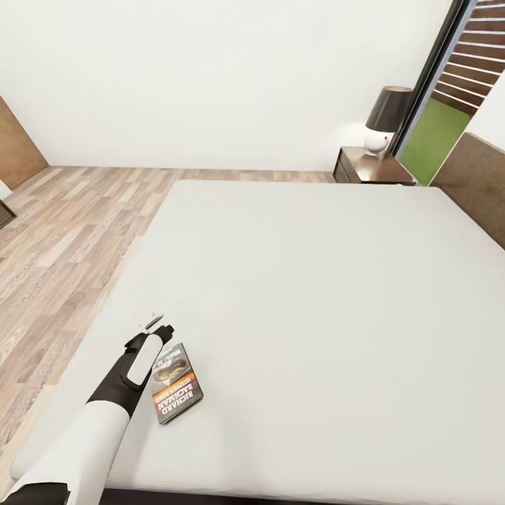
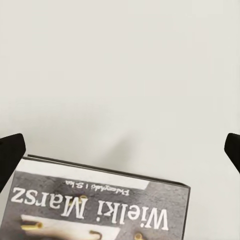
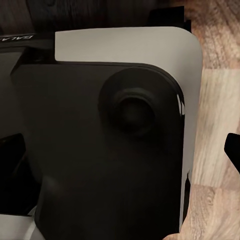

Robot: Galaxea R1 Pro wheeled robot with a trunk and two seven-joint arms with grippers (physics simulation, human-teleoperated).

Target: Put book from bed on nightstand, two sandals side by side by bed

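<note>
Pale bed (image 1: 315,294): one book (image 1: 175,382), one nightstand (image 1: 368,167), one lamp (image 1: 384,119).

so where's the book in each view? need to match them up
Head view: the book lies low and left of centre on the bed, beside the left gripper.
Left wrist view: the book is along the bottom edge, title side visible, between the dark fingertips.
Right wrist view: robot body and wood floor; no book here.
Shared landmark: the pale grey mattress under the book, in the head and left wrist views.
</note>
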